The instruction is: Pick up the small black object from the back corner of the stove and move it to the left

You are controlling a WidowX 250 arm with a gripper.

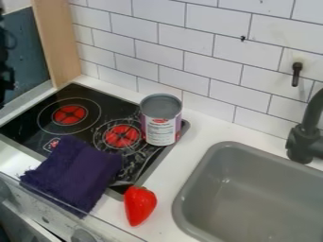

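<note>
A metal can (161,120) with a white and purple label stands upright on the right part of the black stovetop (88,92), beside the right red burner. Its top faces up and looks grey. A dark purple cloth (74,175) lies folded over the stove's front edge and part of the counter. To the right of the cloth, a red toy strawberry or pepper (139,205) rests on the white counter (200,124) near its front edge, narrow end toward the front.
The grey sink (189,189) takes up the lower right, with a black faucet (306,142) behind it. A white tiled wall (189,56) with a small black hook (296,74) runs along the back. A wooden panel (58,42) stands at the upper left.
</note>
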